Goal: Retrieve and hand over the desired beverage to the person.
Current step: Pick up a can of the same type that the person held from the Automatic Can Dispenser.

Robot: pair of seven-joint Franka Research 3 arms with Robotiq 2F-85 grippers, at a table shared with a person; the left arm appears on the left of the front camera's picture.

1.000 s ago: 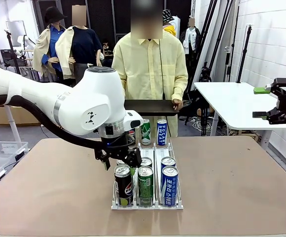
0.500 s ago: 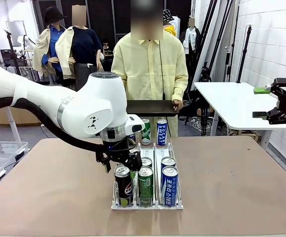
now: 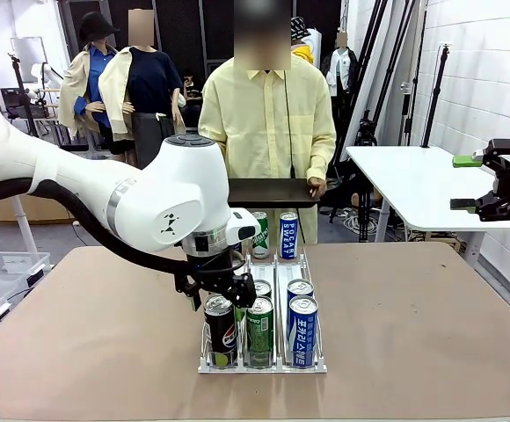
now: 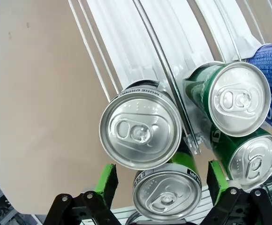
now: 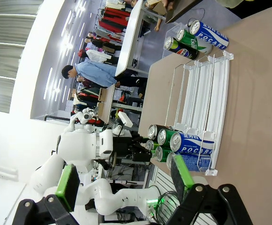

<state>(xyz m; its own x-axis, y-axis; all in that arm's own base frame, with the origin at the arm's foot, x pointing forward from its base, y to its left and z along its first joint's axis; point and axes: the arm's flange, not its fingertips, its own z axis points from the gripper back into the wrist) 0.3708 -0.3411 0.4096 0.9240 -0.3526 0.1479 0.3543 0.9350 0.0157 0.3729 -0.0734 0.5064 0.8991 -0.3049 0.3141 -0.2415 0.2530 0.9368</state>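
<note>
A clear rack (image 3: 204,359) on the table holds cans in three lanes: black, green and blue. My left gripper (image 3: 217,288) hangs open just above the front black can (image 3: 221,330). In the left wrist view the green pads (image 4: 107,180) stand either side of that black can's top (image 4: 164,199), apart from it, with another black can (image 4: 140,131) behind and green cans (image 4: 239,98) beside. My right gripper (image 3: 499,183) stays raised at the far right, open and empty, its pads (image 5: 69,186) spread. The person (image 3: 268,105) in pale yellow stands across the table holding a black tray (image 3: 268,191).
A green can (image 3: 259,234) and a blue can (image 3: 288,234) stand at the rack's far end. A white side table (image 3: 413,180) sits to the right. Bare brown tabletop (image 3: 431,316) stretches on both sides of the rack.
My left arm has shifted slightly right and lowered, bringing its open gripper closer over the front black can. The right arm and the person have stayed put.
</note>
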